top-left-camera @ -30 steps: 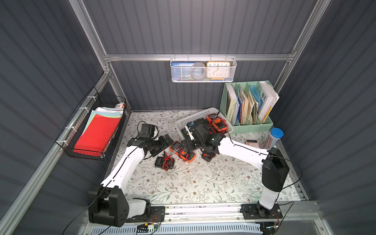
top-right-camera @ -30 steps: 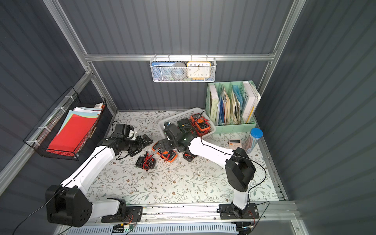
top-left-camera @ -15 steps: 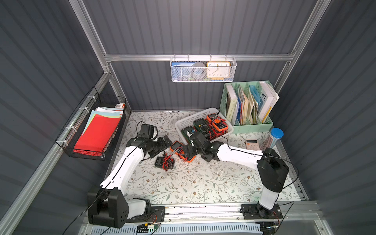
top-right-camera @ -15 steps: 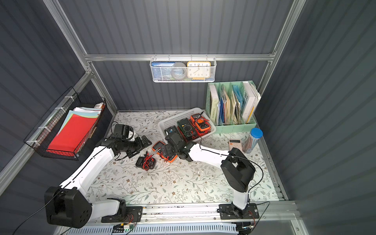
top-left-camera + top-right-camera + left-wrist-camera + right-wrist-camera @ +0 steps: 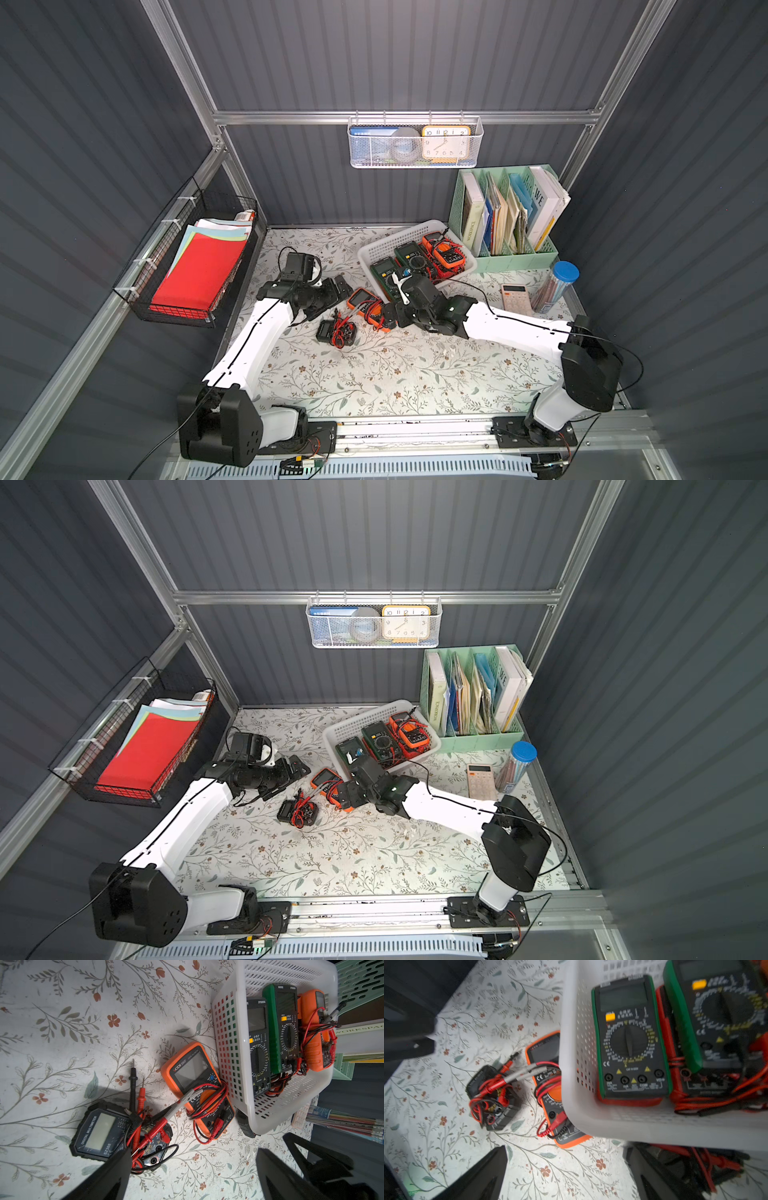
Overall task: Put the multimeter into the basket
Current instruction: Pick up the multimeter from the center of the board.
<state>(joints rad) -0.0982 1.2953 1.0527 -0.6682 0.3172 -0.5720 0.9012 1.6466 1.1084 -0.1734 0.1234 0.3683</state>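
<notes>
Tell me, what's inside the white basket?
The basket holds a dark multimeter, a green multimeter and an orange multimeter, plus tangled red leads. Anything underneath them is covered.

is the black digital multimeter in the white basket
No, the black digital multimeter lies on the floral tabletop outside the white perforated plastic basket.

You have a smooth white plastic basket (image 5: 228,1043) and, beside that basket, a matt orange plastic multimeter (image 5: 195,1076) lying on a matt flower-printed table cover (image 5: 62,1047).
</notes>
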